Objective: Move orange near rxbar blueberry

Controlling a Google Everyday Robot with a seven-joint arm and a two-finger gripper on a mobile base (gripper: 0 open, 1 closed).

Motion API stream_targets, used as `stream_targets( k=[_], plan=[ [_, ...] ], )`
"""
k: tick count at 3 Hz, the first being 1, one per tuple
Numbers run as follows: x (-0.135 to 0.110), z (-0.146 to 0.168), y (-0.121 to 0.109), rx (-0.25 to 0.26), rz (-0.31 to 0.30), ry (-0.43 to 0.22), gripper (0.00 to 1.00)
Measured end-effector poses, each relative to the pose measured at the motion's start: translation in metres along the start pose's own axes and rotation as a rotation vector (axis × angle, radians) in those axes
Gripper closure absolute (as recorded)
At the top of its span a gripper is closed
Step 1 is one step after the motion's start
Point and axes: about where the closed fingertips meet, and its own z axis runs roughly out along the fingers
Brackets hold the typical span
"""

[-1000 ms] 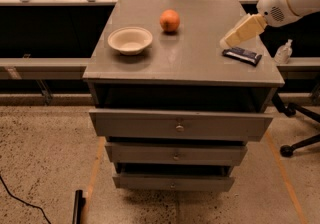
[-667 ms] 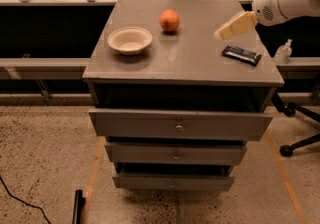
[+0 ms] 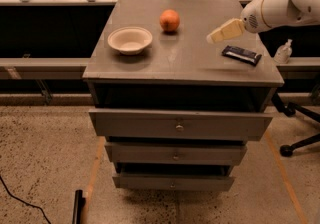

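The orange sits on the grey cabinet top, toward the back middle. The rxbar blueberry, a flat dark wrapper, lies near the right edge of the top. My gripper reaches in from the right on a white arm, hovering above the top between the two, a little left of and above the bar and well right of the orange. It holds nothing.
A white bowl stands left of the orange. The cabinet has three partly open drawers below. A clear bottle and a chair base are at the right; a workbench runs behind.
My gripper has moved left and slightly down, away from the bar and toward the orange. The orange, bar and bowl have not moved.
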Motion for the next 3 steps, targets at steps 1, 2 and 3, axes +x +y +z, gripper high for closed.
stream_targets(
  k=[1, 2, 3],
  plan=[
    [-0.007, 0.011, 0.003, 0.014, 0.027, -0.022, 0.0],
    [-0.024, 0.035, 0.005, 0.012, 0.105, -0.089, 0.0],
    [-0.049, 0.071, 0.02, -0.076, 0.135, -0.199, 0.0]
  ],
)
